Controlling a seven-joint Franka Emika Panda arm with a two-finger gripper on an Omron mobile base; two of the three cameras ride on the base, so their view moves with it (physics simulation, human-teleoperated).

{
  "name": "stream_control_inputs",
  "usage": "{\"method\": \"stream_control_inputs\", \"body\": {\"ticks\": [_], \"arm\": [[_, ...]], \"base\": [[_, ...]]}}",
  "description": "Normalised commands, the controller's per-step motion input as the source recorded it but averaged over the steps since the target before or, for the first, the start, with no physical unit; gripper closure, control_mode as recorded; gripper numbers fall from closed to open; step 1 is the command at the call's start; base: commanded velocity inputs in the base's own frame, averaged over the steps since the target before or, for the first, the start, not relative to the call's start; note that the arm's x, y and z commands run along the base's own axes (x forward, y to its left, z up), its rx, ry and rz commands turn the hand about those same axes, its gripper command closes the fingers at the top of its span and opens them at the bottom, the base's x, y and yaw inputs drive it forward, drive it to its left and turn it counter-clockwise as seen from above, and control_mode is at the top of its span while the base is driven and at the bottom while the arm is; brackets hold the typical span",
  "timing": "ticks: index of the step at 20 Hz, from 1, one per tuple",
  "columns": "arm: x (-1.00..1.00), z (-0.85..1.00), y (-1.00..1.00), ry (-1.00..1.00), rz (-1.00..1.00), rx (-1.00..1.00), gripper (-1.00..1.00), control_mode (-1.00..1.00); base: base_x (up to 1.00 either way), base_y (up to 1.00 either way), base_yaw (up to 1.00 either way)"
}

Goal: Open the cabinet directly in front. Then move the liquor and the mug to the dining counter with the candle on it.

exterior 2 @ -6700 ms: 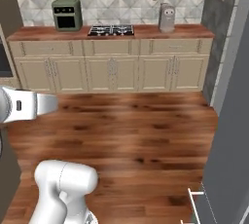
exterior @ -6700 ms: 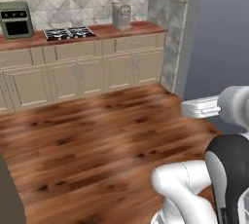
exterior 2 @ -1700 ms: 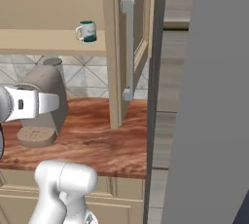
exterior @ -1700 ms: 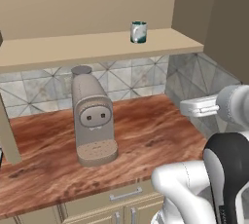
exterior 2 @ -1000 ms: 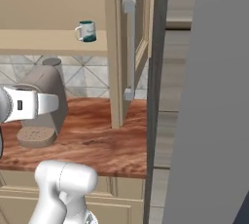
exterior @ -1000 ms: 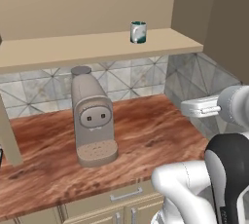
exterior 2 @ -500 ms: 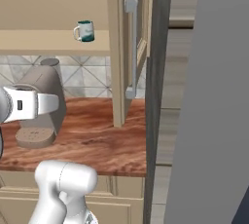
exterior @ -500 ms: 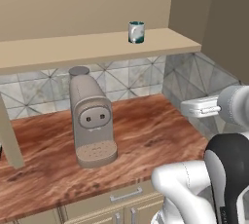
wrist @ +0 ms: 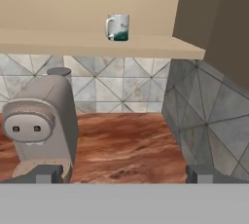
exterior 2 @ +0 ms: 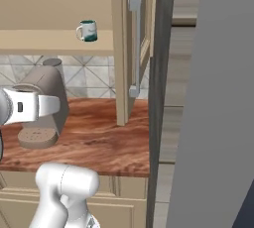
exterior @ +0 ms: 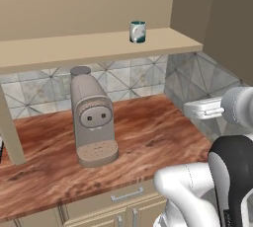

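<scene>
- At far left of the right base view, white forearm reaching in level above the countertop (exterior 2: pixel 99 142), crossing in front of the coffee machine (exterior 2: pixel 47 103).
- Left of centre on the reddish-brown wood-grain countertop: a grey-beige coffee machine with two small dark dots on its rounded front, round perforated drip base below, standing upright against the tiled backsplash (exterior: pixel 128 80).
- Above the machine, open beige cabinet (exterior: pixel 89 48) with its bottom shelf bare wood in plain sight.
- On that shelf, toward its right end, the mug (exterior: pixel 138 31): small, white with a dark teal band, upright, loop handle pointing left in the hand view, well above and to the right of the coffee machine.
- Gripper (wrist: pixel 124 175) pointed along the countertop toward the backsplash, well below the mug; two dark fingertips (wrist: pixel 48 174) spread wide apart at the bottom of the hand view, nothing between them.
- At right in the right base view, cabinet door (exterior 2: pixel 141 48) swung open edge-on, long vertical silver bar handle (exterior 2: pixel 134 46) facing the camera.
- Below the countertop, beige drawer fronts with short silver handles (exterior: pixel 127 194).
</scene>
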Motion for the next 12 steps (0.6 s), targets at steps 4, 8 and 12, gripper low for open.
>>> {"method": "stream_control_inputs", "body": {"ticks": [4, 8, 12], "arm": [[0.0, 0.0, 0.0, 0.0, 0.0, 0.0, -1.0, 1.0], [0.0, 0.0, 0.0, 0.0, 0.0, 0.0, -1.0, 1.0], [0.0, 0.0, 0.0, 0.0, 0.0, 0.0, -1.0, 1.0]], "base": [[0.01, 0.58, -0.07], [0.03, 0.14, -0.02], [0.0, 0.0, 0.0]]}}
